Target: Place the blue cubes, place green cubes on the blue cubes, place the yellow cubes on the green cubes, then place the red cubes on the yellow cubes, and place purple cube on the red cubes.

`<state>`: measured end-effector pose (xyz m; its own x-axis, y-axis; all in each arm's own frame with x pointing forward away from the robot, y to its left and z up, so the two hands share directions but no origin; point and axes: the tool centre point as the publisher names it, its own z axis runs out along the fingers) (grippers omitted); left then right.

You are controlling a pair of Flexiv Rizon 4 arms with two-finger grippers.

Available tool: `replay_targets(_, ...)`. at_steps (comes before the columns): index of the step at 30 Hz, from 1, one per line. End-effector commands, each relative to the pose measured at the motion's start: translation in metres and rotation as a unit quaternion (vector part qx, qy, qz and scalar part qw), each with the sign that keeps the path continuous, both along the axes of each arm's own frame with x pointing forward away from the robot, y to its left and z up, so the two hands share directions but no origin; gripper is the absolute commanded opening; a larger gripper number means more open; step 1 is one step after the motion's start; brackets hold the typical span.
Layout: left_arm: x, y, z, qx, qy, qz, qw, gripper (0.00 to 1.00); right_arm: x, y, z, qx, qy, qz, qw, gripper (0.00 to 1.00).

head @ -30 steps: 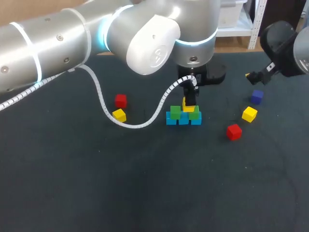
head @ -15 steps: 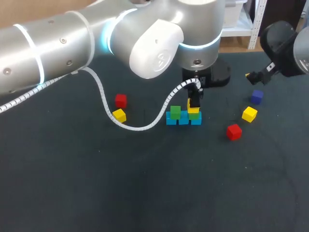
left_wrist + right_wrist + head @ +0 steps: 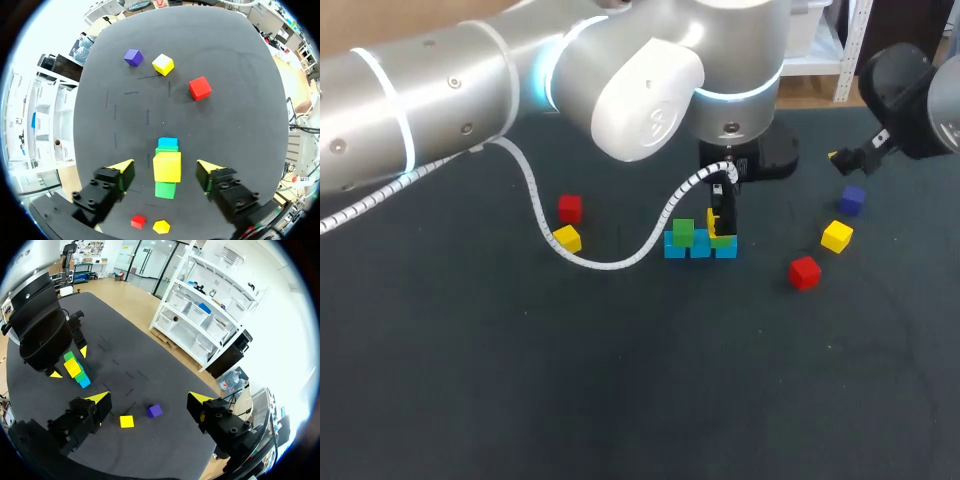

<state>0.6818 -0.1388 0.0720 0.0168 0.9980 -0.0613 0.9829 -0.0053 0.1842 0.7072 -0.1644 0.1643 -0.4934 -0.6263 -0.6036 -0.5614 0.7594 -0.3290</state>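
- Yellow cube [image 3: 167, 167]: sits on the green cubes [image 3: 165, 190], between the spread fingers of my left gripper [image 3: 165, 169], apparently untouched.
- Step: I stay low, open a bit wider to close on the yellow cube again and avoid sideways nudges.
- Right gripper [image 3: 148, 399]: spread, near the purple cube [image 3: 154, 410].

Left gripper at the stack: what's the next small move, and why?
Probably keep the left gripper low, open it a bit more, then close on the yellow cube again to adjust it. Its fingers stand clear of the yellow cube on both sides, and the cube rests on the green cubes, so it looks released. Opening wider first should give room to close on it again. A loose yellow cube on the table could come next.
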Motion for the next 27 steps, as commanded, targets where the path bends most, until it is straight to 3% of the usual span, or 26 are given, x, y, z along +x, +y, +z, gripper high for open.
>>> replay_targets(1, 0.001, 0.003, -0.001, 0.008, 0.011, -0.003, 1.0, 1.0, -0.002, 0.0, -0.002, 0.001, -0.006, -0.001, 1.0, 1.0)
replay_targets(11, 0.006, -0.005, -0.021, 0.014, 0.049, -0.011, 0.999, 1.0, -0.002, 0.0, -0.002, 0.001, -0.006, -0.001, 1.0, 1.0)
replay_targets(27, 0.021, -0.011, -0.047, 0.038, 0.058, -0.017, 0.997, 1.0, -0.002, 0.0, -0.002, 0.001, -0.006, -0.001, 1.0, 1.0)
